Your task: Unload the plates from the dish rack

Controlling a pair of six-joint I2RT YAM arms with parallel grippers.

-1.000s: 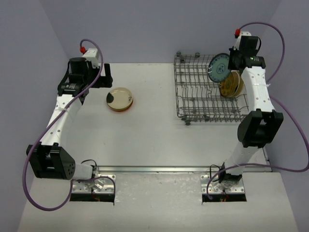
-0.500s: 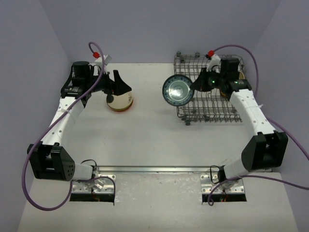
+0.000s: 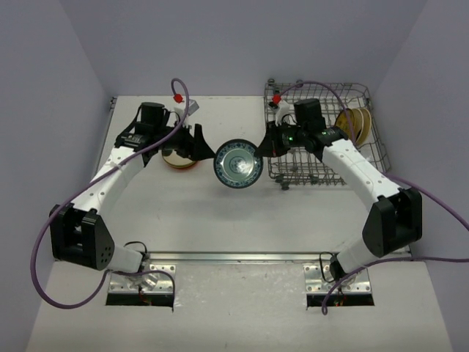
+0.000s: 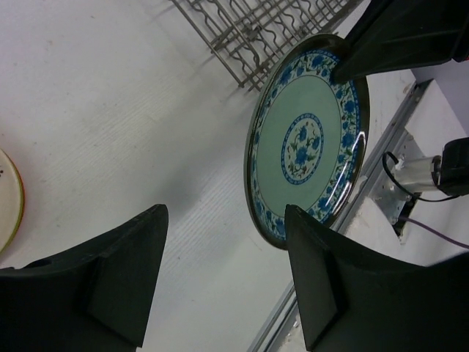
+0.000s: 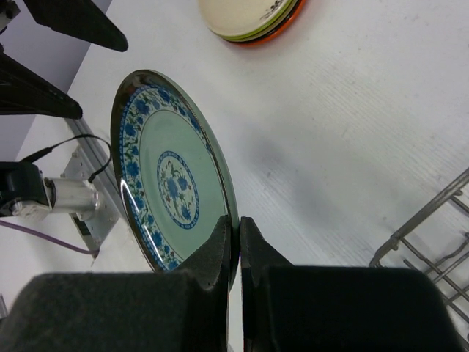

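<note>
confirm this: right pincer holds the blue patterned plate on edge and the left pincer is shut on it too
No: the left pincer is open, not clamped on the blue patterned plate, as the left wrist view shows. The right pincer does hold it on edge.

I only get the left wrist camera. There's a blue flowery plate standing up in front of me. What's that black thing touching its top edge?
Observer: That's the right gripper, shut on the rim of the blue patterned plate and holding it on edge.
Operator: Are there plates left in the rack?
Observer: Yes. The top view shows yellowish plates standing on edge at the right end of the dish rack. I can't count them.
Operator: And the bit of plate at my left edge?
Observer: It tops a stack of plates: cream on top, with green and orange-red rims beneath.
</note>
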